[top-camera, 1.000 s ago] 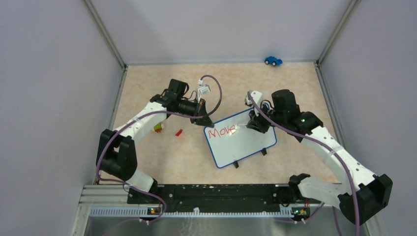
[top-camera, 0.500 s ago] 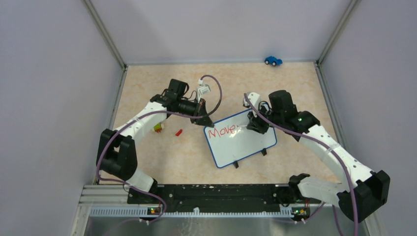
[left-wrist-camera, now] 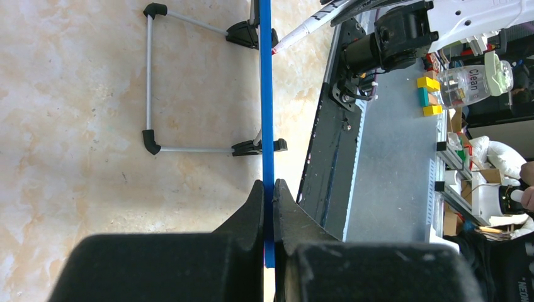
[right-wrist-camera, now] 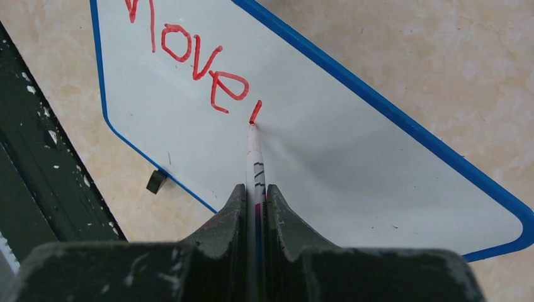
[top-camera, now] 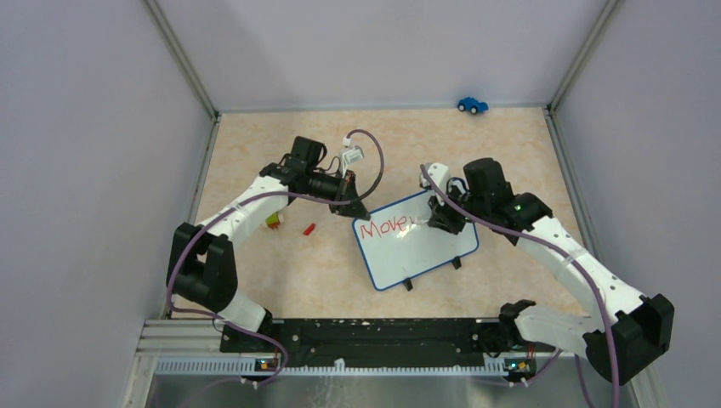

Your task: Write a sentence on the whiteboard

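The whiteboard (top-camera: 421,242) with a thin blue rim lies tilted at the table's middle. Red lettering (top-camera: 383,228) on it reads "Move" plus one short stroke; it also shows in the right wrist view (right-wrist-camera: 189,56). My left gripper (top-camera: 355,208) is shut on the board's far-left corner; in the left wrist view the blue rim (left-wrist-camera: 266,113) runs edge-on between the jaws (left-wrist-camera: 269,189). My right gripper (top-camera: 435,217) is shut on a white marker (right-wrist-camera: 254,160), whose red tip touches the board at the new stroke (right-wrist-camera: 255,113).
A small red cap (top-camera: 309,228) and a yellow-green block (top-camera: 273,220) lie left of the board. A blue toy car (top-camera: 472,104) sits at the back wall. The board's black clip feet (top-camera: 408,285) point toward the arm bases.
My right gripper has shifted slightly left and down with the marker. A short red stroke has appeared after "Move". The left arm and the board have not moved.
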